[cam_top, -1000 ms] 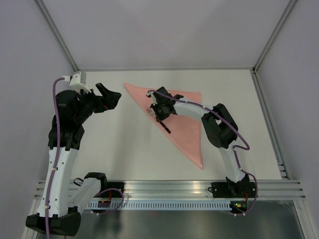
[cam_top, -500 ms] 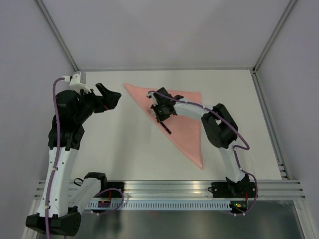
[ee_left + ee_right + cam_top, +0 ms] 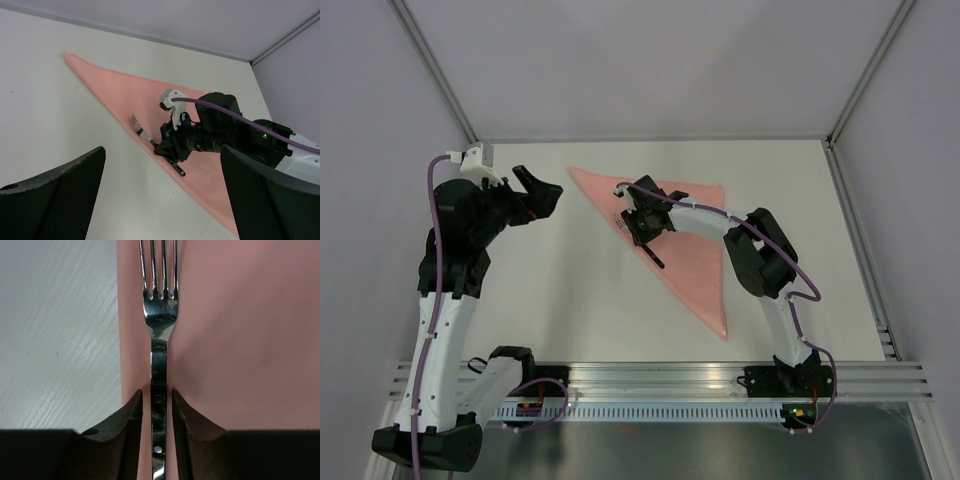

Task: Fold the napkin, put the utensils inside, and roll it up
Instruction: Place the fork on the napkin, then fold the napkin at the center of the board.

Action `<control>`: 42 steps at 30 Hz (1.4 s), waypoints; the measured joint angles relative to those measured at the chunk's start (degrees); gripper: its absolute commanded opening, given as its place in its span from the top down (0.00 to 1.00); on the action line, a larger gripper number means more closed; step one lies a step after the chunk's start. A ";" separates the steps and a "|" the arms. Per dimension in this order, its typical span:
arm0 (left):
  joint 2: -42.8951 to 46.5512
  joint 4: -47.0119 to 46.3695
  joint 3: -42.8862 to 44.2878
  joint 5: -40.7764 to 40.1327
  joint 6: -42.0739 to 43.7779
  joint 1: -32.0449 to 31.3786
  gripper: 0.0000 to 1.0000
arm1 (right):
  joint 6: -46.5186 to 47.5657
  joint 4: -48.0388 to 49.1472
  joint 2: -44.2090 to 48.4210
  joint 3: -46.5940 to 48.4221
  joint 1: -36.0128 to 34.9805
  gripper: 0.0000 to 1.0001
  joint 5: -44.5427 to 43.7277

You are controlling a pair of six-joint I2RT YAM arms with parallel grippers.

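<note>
Glossy polished-metal fork; smooth, faintly sheened pink cloth napkin; matt white, finely grained table

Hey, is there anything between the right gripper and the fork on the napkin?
Nothing visible. The right gripper has its fingers either side of the fork handle, lying bare on the napkin.

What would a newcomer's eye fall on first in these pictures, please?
The pink napkin, folded into a triangle, lies far and central on the white table. The right hand straddles a fork lying along the cloth's left edge, while the left hand hangs open off to the left.
</note>
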State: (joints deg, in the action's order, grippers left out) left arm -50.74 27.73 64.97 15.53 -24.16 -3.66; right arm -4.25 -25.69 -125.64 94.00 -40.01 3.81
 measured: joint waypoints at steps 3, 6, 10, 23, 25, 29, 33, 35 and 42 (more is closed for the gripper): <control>-0.22 -0.20 0.00 0.02 0.00 0.00 0.00 | 0.09 0.00 0.00 0.04 0.00 0.58 0.28; -0.44 -0.63 0.00 0.04 0.00 0.00 0.00 | 0.20 -0.44 0.00 0.35 0.02 0.56 0.33; -0.42 -2.73 -0.76 1.57 0.00 0.00 0.00 | 0.20 -1.51 0.33 0.87 0.20 0.55 0.31; 3.34 -27.02 -19.71 3.52 2.75 -14.47 0.00 | -2.27 -1.73 18.38 1.44 17.25 0.52 6.36; 2.14 -29.57 -21.38 -0.24 5.99 -24.28 0.01 | -2.40 -1.70 21.40 1.38 22.23 0.52 6.67; -3.43 -36.04 -24.90 -10.45 14.49 -43.25 0.00 | -2.36 -1.73 25.97 -0.98 28.02 0.52 8.15; -9.33 -44.46 -31.47 -18.38 23.28 -54.12 0.01 | -2.16 -2.05 27.74 -4.63 32.28 0.52 11.08; -12.09 -48.50 -34.80 -20.85 27.19 -57.59 0.01 | -2.16 -2.21 27.69 -6.40 34.34 0.52 12.39; -20.09 -62.53 -40.68 -23.47 36.48 -65.05 0.00 | -2.19 -2.51 27.34 -8.44 38.69 0.53 14.56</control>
State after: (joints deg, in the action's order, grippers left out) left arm -70.83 -34.81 24.29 -7.94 12.32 -68.71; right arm -6.44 -28.21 -98.30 85.56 -1.32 18.37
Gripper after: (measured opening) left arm 0.993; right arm 0.478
